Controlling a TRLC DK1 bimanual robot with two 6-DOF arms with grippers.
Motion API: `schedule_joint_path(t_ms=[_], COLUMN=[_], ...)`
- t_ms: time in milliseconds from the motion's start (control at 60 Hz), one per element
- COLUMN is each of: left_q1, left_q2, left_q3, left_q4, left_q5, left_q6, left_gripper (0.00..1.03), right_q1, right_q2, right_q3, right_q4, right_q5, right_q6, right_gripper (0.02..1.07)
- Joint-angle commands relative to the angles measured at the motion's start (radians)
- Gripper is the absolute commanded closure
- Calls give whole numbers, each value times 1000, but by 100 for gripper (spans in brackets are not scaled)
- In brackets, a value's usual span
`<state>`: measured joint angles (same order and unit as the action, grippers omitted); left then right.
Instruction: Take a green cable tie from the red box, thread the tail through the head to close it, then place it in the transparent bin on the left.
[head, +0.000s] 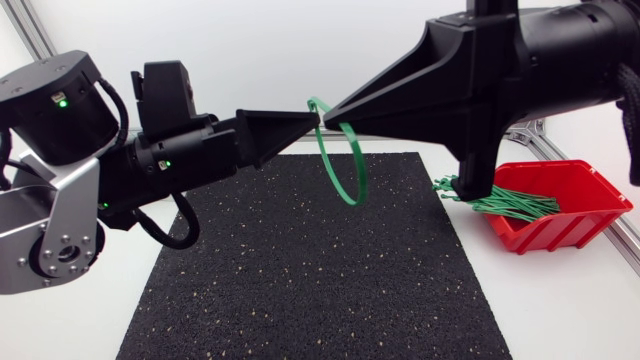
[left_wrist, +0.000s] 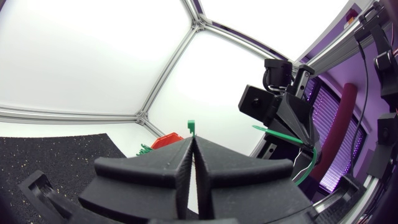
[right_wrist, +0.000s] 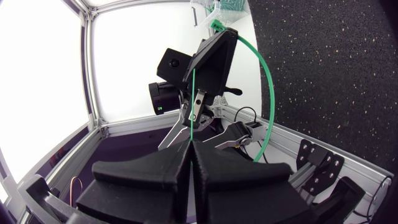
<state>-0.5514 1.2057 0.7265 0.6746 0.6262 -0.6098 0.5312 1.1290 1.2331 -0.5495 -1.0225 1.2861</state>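
Observation:
A green cable tie (head: 349, 199) hangs as a loop in the air above the black mat, held between both grippers. My left gripper (head: 312, 120) is shut on its head end; in the left wrist view the green head (left_wrist: 191, 127) sticks up from the pressed fingertips of that gripper (left_wrist: 194, 142). Apart from it, my right gripper (head: 332, 110) is shut on the thin tail (right_wrist: 193, 118), which runs from its fingertips (right_wrist: 191, 146) to the left gripper (right_wrist: 211, 62). The red box (head: 590, 215) of green ties sits at the right. A transparent bin is in view at the top of the right wrist view.
The black speckled mat (head: 300, 280) covers the middle of the table under both arms. Several loose green ties (head: 505, 205) spill over the red box's near rim. The right arm's body hangs above the box.

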Motion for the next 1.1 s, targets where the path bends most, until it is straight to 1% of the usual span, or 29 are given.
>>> schedule_joint_path(t_ms=[0,167,267,333,683,1083], left_q1=[-12,-39,-70,-76,-59,-50], left_q2=[-35,-64,-71,-72,-51,-87], left_q3=[45,57,54,48,45,33], left_q4=[-7,-37,-37,-37,-18,-20], left_q5=[-11,-33,-54,-54,-54,-56], left_q6=[-13,-13,-13,-11,-10,-10], left_gripper=[100,100,100,100,100,100], right_q1=[7,9,9,12,15,15], right_q2=[-17,-37,-37,-38,-38,-37], right_q3=[23,12,11,9,-21,-43], right_q4=[2,-10,-7,-3,51,83], right_q5=[4,4,2,2,4,10], right_q6=[74,91,93,93,117,133], right_gripper=[101,101,101,101,101,101])
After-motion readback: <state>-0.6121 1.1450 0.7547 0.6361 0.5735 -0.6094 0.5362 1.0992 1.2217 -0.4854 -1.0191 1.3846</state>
